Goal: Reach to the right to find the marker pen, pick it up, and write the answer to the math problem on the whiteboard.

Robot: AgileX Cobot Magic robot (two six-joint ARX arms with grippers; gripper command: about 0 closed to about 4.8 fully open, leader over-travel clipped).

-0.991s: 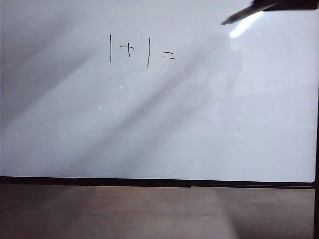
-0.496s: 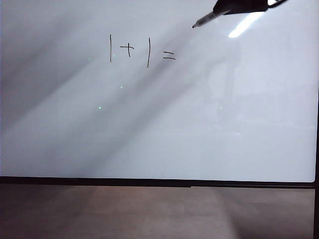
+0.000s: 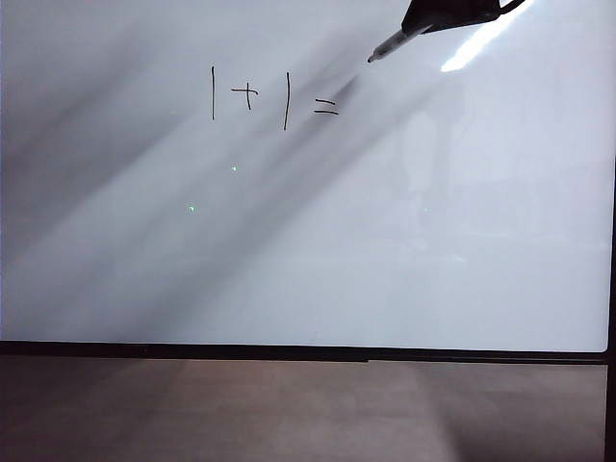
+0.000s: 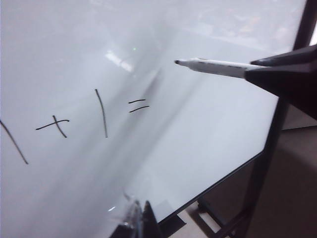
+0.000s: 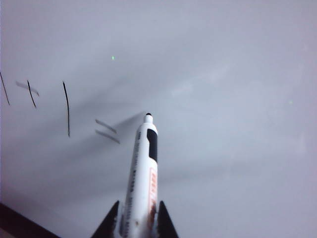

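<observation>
Basically the whiteboard fills nearly the whole exterior view, glossy white with a thin black rim and a bright lamp streak near its upper right, laid so both arms can reach its face. Math problem sits in the upper middle of the board: tall stroke, plus, tall stroke, equals sign, with bare white to the right of the equals, so the answer is not yet written and that free patch is presumably where it goes. Right gripper comes in from the upper right corner of the exterior view, black and bulky, holding the marker pen angled down-left so the dark tip aims toward the gap after the equals sign. Tip looks near the board but apart from it; its shadow falls by the equals sign, and contact cannot be confirmed. In the right wrist view the right gripper has both fingers clamped tight on the pale barrel of the marker pen, tip forward, cap off, clearly gripped for writing. From the left wrist view the same marker pen juts out of the black gripper, level with the tip just above and beyond the equals. Left gripper shows only as a dark sliver low in its own view, hanging back over the board near its rim, nothing seen held; its fingers are closed.
</observation>
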